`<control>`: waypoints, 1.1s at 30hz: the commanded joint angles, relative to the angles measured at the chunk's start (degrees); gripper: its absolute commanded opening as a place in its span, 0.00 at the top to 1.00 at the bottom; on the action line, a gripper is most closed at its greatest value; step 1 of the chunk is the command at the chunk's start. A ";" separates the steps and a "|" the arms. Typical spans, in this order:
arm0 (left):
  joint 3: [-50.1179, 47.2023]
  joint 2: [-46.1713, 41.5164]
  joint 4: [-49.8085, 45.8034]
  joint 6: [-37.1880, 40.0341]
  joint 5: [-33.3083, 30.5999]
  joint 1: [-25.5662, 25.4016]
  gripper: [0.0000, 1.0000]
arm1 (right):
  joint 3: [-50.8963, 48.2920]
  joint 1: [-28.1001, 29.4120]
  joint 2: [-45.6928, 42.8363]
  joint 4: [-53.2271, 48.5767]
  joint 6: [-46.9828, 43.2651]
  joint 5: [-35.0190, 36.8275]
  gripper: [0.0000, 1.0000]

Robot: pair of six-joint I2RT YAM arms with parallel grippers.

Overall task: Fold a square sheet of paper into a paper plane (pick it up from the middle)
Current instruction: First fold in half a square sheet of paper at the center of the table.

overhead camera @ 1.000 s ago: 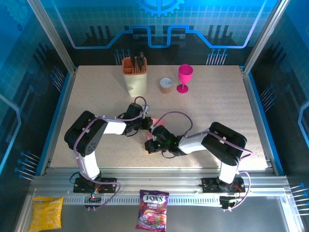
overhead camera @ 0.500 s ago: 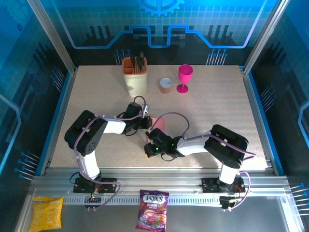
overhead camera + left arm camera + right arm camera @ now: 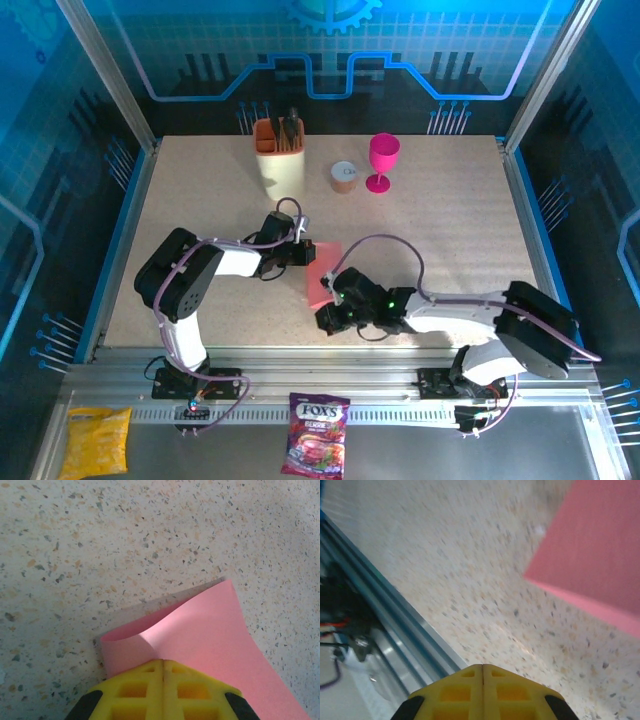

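The square sheet of paper (image 3: 325,275) is salmon-pink and lies near the middle of the table, folded or curled over on itself. In the left wrist view the sheet (image 3: 210,635) bends up from the table, and a crease runs into the tips of my left gripper (image 3: 163,661), which is shut on its edge. From above, the left gripper (image 3: 307,251) sits at the sheet's far-left corner. My right gripper (image 3: 328,318) is just off the sheet's near edge. Its jaws (image 3: 483,666) are shut with nothing between them, and the sheet (image 3: 595,555) is up to the right.
At the back stand an orange tool holder (image 3: 279,150), a small round cup (image 3: 344,177) and a magenta goblet (image 3: 382,160). The front rail (image 3: 385,625) runs close to the right gripper. A candy bag (image 3: 317,433) and a yellow packet (image 3: 95,440) lie on the front ledge.
The right gripper slid off the sheet toward the near edge and its arm swung out to the right, uncovering more pink paper. The left gripper stayed put.
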 commanded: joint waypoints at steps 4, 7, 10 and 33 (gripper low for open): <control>-2.96 2.39 -7.01 -0.15 -4.13 0.09 1.00 | 6.67 -4.77 1.10 -5.48 -3.85 -0.21 1.00; -3.06 2.40 -6.95 -0.22 -4.03 0.09 1.00 | 8.30 -6.10 4.12 -3.04 -3.87 -1.65 1.00; -2.84 2.40 -7.01 -0.35 -3.86 0.09 1.00 | 9.96 -6.90 8.12 -0.67 -3.76 -3.34 1.00; -5.04 -9.90 -5.68 -10.65 2.93 -0.18 1.00 | 0.78 -9.54 22.16 13.26 2.06 -5.54 1.00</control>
